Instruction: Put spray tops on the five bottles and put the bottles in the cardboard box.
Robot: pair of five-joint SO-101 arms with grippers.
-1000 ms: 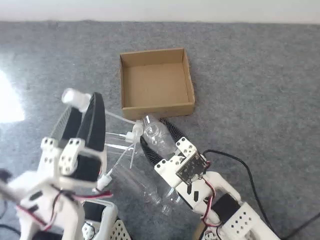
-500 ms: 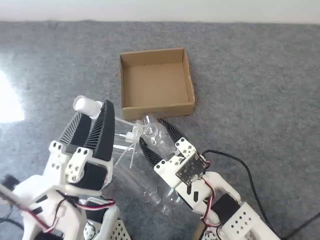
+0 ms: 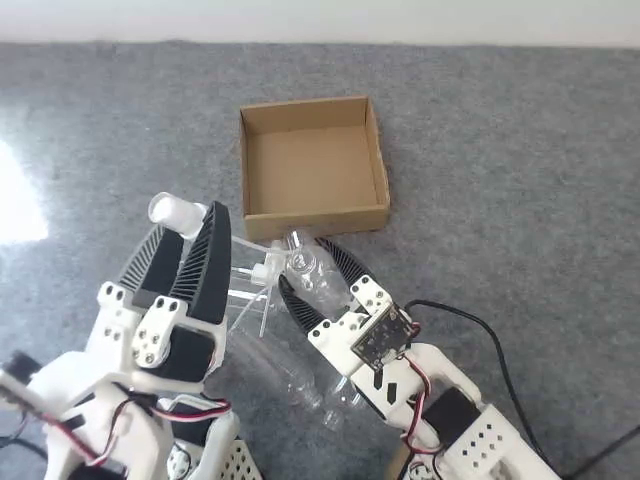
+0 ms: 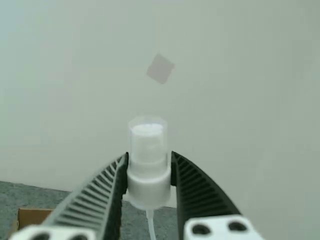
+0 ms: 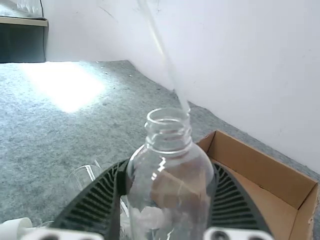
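Note:
My right gripper (image 3: pixel 314 270) is shut on a clear bottle (image 5: pixel 169 180), held upright with its open neck (image 3: pixel 299 262) near the cardboard box (image 3: pixel 313 166). The left gripper (image 3: pixel 188 230) is shut on a white spray top (image 4: pixel 147 162) with a clear cap (image 3: pixel 168 209). Its thin dip tube (image 5: pixel 165 61) slants down to the rim of the bottle's neck. Several other clear bottles (image 3: pixel 290 375) and a white spray top (image 3: pixel 270 268) lie on the carpet between the two arms. The box is open with nothing inside.
Grey carpet (image 3: pixel 500 180) covers the floor, with free room right of and behind the box. A white wall (image 5: pixel 240 60) runs along the back. A black cable (image 3: pixel 490 340) trails from the right arm.
The left gripper has swung its spray top to the right, towards the held bottle, mostly in the first half second. The right gripper and its bottle have kept still.

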